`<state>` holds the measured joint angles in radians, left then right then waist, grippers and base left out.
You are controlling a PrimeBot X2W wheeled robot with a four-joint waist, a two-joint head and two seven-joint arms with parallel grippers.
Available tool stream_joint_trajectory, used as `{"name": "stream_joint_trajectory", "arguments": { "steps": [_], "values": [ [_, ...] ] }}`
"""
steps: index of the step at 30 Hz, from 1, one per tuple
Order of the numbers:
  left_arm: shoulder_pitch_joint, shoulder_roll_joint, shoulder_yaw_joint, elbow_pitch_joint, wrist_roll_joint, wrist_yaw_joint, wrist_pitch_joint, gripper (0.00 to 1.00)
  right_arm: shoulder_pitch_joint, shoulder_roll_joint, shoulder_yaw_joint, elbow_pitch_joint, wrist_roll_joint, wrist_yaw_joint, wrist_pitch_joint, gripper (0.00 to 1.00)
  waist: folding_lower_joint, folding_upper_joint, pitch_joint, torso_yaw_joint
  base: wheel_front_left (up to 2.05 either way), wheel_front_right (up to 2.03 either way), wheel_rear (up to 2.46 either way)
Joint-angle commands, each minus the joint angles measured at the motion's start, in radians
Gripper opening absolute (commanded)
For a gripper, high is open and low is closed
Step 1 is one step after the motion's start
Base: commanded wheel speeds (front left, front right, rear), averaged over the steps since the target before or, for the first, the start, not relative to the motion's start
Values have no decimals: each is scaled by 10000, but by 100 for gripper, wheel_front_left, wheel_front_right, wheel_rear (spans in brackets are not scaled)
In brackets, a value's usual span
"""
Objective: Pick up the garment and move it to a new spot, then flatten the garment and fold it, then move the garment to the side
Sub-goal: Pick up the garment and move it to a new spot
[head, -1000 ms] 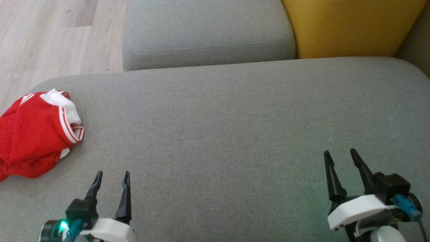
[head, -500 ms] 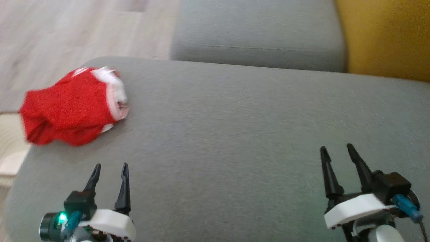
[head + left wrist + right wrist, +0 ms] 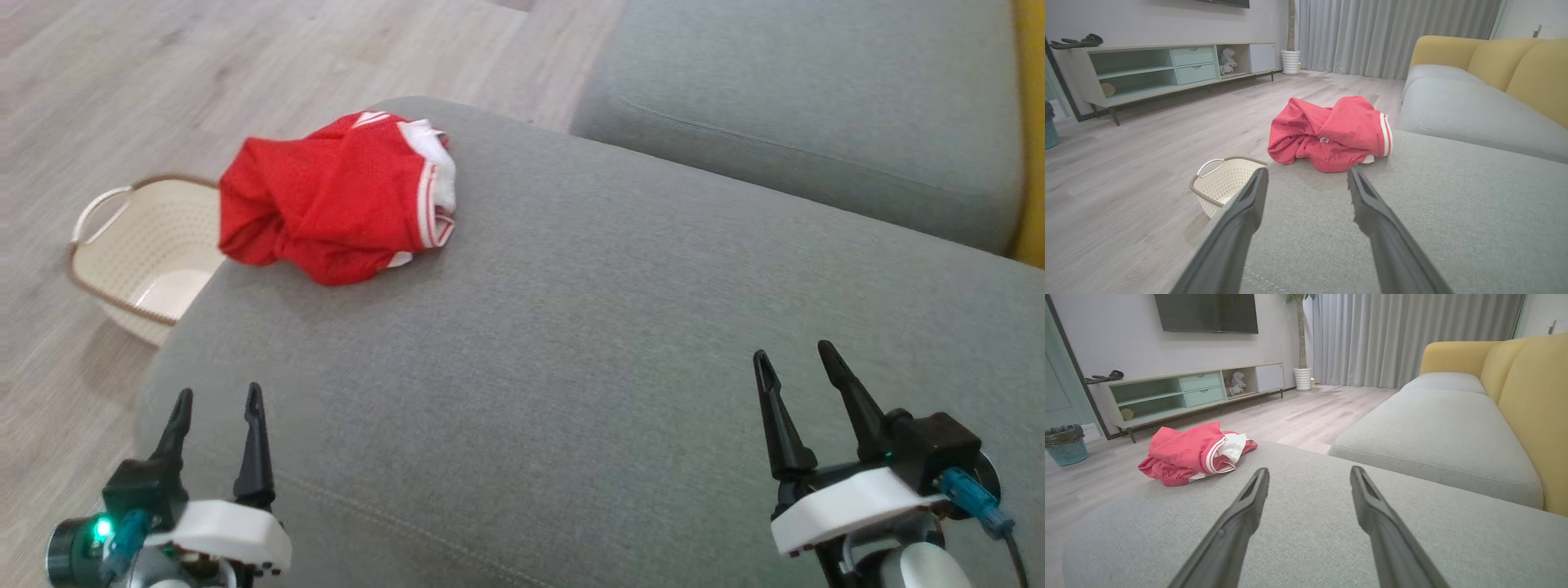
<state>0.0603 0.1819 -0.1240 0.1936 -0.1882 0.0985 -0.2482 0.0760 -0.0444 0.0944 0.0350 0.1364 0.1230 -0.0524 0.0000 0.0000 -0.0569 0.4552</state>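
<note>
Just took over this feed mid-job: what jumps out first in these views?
A crumpled red garment with white trim lies bunched at the far left corner of the grey sofa cushion. Beside that corner, a cream basket sits on the wood floor. The left gripper and right gripper hover open and empty over the cushion's near edge.

Soft, even light fills the room, and I cannot tell its source; the garment [image 3: 335, 208] casts only a faint shadow on the cushion [image 3: 571, 367]. My head view is slightly smeared, worst over the floor [image 3: 122, 82] at ten o'clock. My wrist views bow at the edges, and my left gripper [image 3: 1307, 169] looms soft-edged at six o'clock.
</note>
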Motion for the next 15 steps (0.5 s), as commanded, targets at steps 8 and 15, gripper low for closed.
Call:
{"name": "stream_joint_trajectory", "arguments": {
  "steps": [8, 15],
  "values": [
    [-263, 188, 377, -616, -160, 193, 40, 100, -243, -59, 381, -464, 61, 77, -12, 100, 0, 0, 34, 233, 0, 0, 0],
    [-631, 197, 383, -355, -281, 168, 2, 100, -235, -59, 386, -584, -1, 77, 177, 100, 0, 0, 236, 101, 0, 0, 0]
  ]
}}
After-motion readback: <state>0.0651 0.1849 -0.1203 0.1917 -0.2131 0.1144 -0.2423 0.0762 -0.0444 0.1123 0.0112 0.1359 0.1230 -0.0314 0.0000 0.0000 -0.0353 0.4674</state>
